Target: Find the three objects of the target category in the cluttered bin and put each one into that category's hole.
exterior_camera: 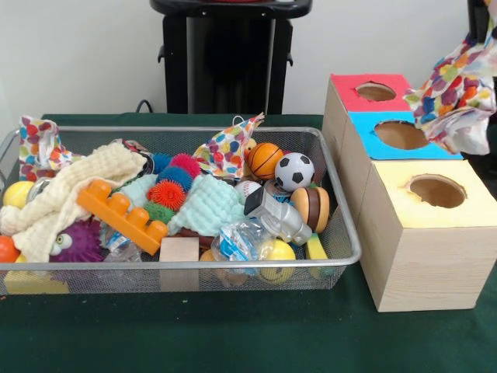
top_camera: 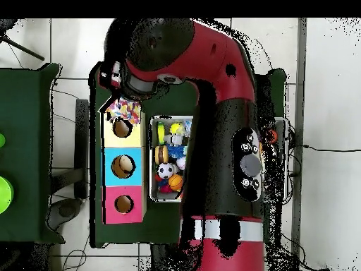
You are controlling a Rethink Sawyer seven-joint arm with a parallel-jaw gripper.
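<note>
A polka-dot cloth [exterior_camera: 458, 97] hangs in the air above the blue box [exterior_camera: 365, 132] and the yellow box [exterior_camera: 466, 210] at the right. Its top runs up to my gripper [exterior_camera: 491, 27] at the picture's top right corner, which is shut on it. From overhead, the cloth [top_camera: 123, 111] hangs below the gripper [top_camera: 116, 88], at the far end of the yellow box [top_camera: 108, 130]. The wire bin [exterior_camera: 342, 233] holds two more polka-dot cloths, one at the back middle [exterior_camera: 229, 148] and one at the left end [exterior_camera: 39, 144].
A red box [exterior_camera: 345, 92] with a hole stands behind the blue one. The bin also holds a cream cloth [exterior_camera: 70, 190], a mint cloth [exterior_camera: 206, 206], an orange brick [exterior_camera: 120, 214], a basketball [exterior_camera: 265, 159], a soccer ball [exterior_camera: 294, 171] and a wooden block [exterior_camera: 179, 250].
</note>
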